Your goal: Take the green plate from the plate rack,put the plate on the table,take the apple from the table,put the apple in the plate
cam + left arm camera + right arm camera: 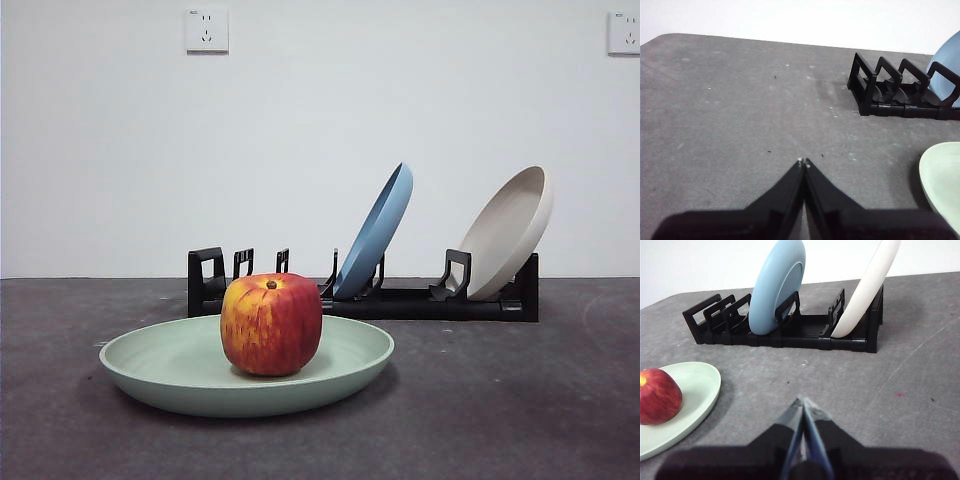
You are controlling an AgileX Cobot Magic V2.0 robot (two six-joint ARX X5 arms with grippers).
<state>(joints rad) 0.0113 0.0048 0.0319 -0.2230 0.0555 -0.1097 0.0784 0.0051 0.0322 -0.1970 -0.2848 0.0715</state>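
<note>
Green plate [150, 365], wide and shallow with a pale mint matte finish, lies flat on the dark grey table [520, 400], close to the front camera and left of centre. Sitting upright in the middle of it is the apple [271, 324], red with yellow-orange streaks, its small dark stem dimple facing up. Behind the plate, near the white wall, stands the plate rack [400, 300], long, low and black, with upright prongs. A blue plate [377, 232] leans in a slot near the rack's middle, tilted to the right, and a beige plate [512, 230] leans the same way at the rack's right end; the slots at the left end hold nothing. Two white wall sockets [207, 30] sit high on the wall. Neither arm shows in the front view. Seen from its own wrist camera, the left gripper [804, 162] hangs over bare table with its two black jaws pressed together, gripping nothing, the rack's end and the green plate's rim off to one side. Likewise, the right gripper [803, 401] has its jaws closed and empty, above the table in front of the rack, with the plate and apple beside it.
</note>
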